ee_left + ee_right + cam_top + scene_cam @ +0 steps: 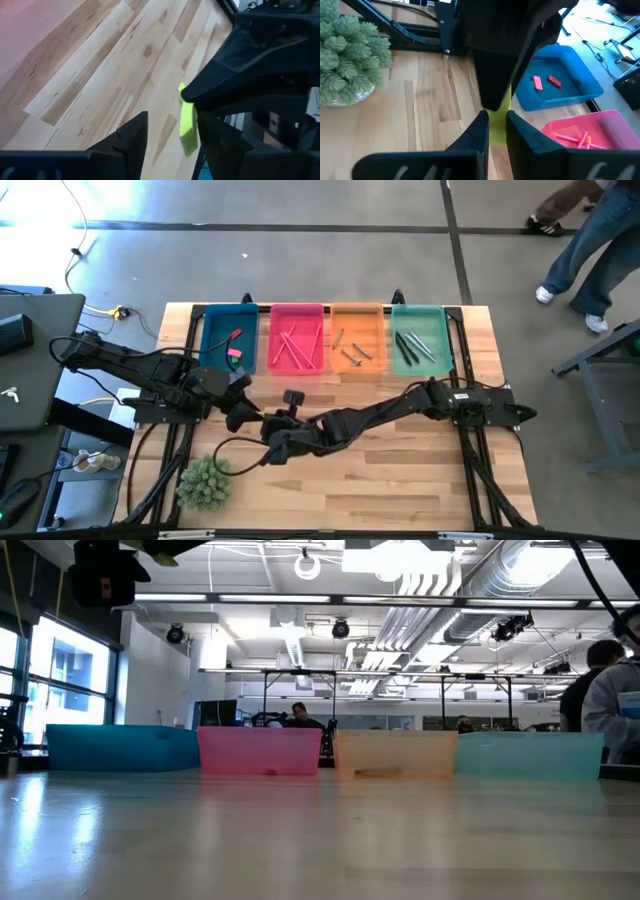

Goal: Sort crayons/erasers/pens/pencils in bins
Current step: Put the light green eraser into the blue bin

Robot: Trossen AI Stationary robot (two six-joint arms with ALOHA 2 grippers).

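Above the table's middle left, my right gripper [496,116] is shut on a yellow-green eraser [188,125]. My left gripper [172,117] meets it there, open, with one finger on each side of the eraser. One left finger [215,137] stands close beside the eraser; I cannot tell whether it touches. Along the far edge the bins stand in a row: blue [228,338], pink [297,338], orange [357,338] and teal [420,338]. The blue bin holds two red erasers [545,82], the orange one crayons [352,350]. My right gripper pinches the yellow-green eraser between its two fingers, at the eraser's upper end [183,94]. It reaches in from the table's right, slanting down. The eraser hangs below the fingertips, lifted clear of the table, and its free lower end sits between the left gripper's fingers.
A green spiky plant [205,483] stands near the front left corner. Long pink-red sticks [293,345] lie in the pink bin, dark sticks [412,346] in the teal one. A person [590,250] walks beyond the table's far right corner.
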